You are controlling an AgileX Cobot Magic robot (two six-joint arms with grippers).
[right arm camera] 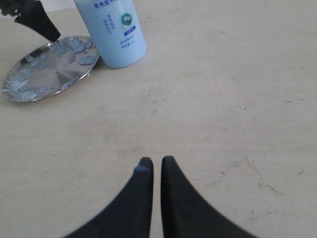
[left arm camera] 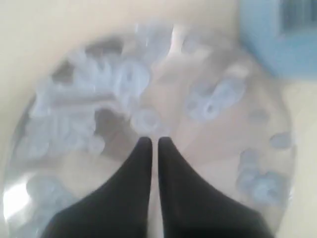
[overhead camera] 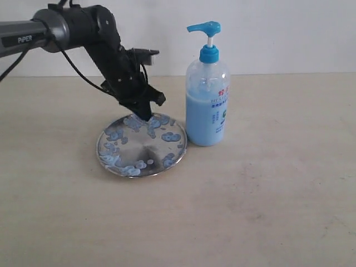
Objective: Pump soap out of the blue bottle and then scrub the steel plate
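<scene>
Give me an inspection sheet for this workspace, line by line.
Surface: pale table, faint scuffs.
Job's things: steel plate speckled with soap; blue bottle upright, close beside the plate.
Clutter: nothing seen.
Grippers: left gripper shut, empty, tips above the plate's soap; right gripper shut, empty, over bare table.
Cables: black cable looped under the left arm.
Surroundings: plain white wall.
</scene>
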